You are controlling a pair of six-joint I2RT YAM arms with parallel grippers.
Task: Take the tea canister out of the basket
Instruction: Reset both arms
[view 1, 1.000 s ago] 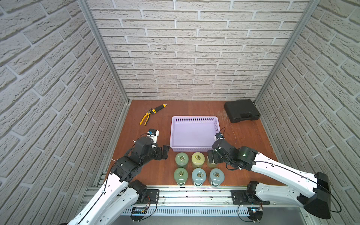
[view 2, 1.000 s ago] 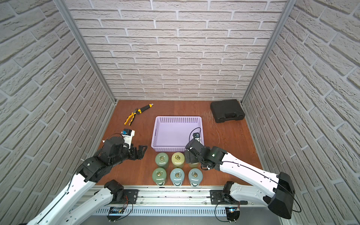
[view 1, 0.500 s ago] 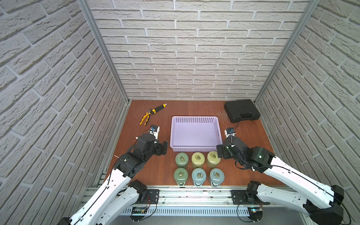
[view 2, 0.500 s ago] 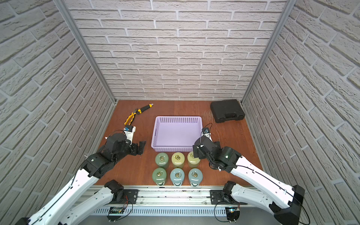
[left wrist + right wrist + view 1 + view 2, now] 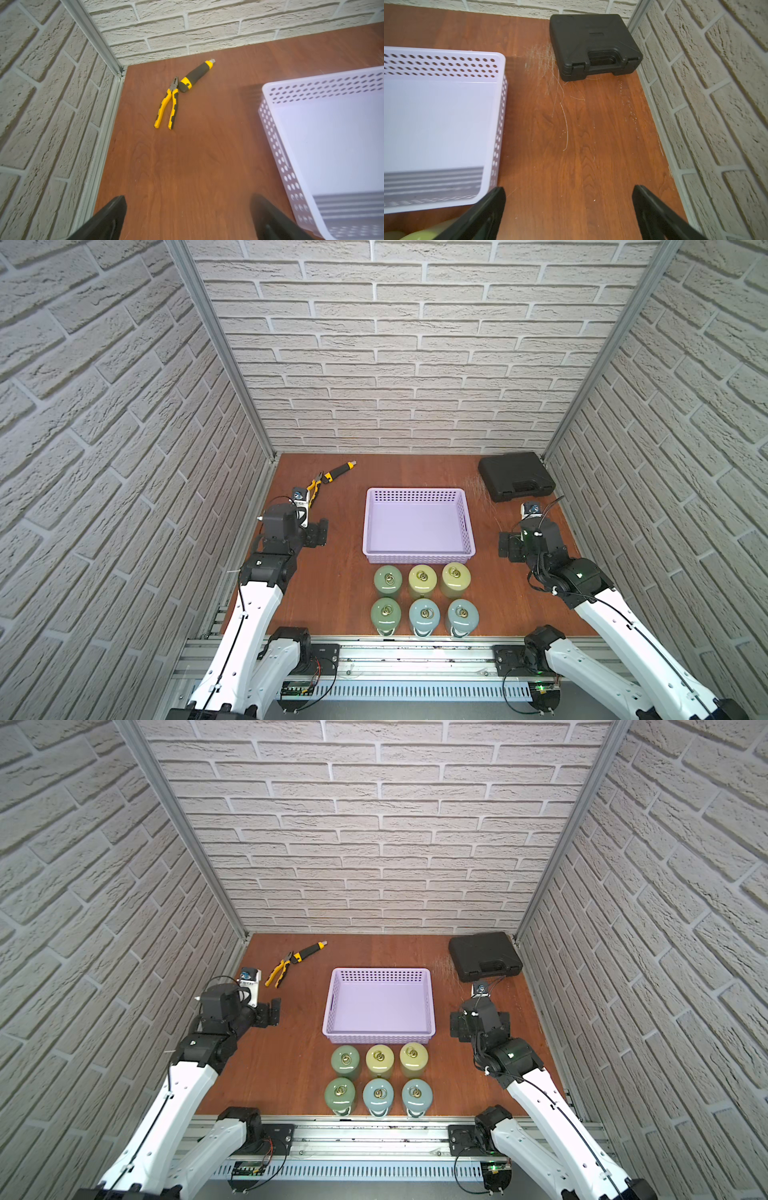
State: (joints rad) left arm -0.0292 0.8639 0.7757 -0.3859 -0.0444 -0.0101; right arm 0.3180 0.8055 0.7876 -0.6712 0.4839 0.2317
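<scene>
The lavender basket (image 5: 419,558) (image 5: 378,1038) stands empty in the middle of the table in both top views. Several tea canisters stand upright in two rows just in front of it, green, yellow-green and pale blue; the back row's rightmost is yellow-green (image 5: 456,577) (image 5: 413,1057). My left gripper (image 5: 319,533) (image 5: 188,205) hovers open left of the basket over bare wood, holding nothing. My right gripper (image 5: 509,545) (image 5: 569,193) is open right of the basket, also with nothing between its fingers. A yellow-green canister (image 5: 425,232) shows at the edge of the right wrist view.
Yellow-handled pliers (image 5: 314,489) and a black-and-yellow screwdriver handle (image 5: 338,471) lie at the back left. A black hard case (image 5: 515,475) sits in the back right corner. Brick walls close in the table on three sides.
My right gripper has drawn away from the rightmost yellow-green canister, which now stands free, and moved right beside the basket. The left gripper has shifted back and left.
</scene>
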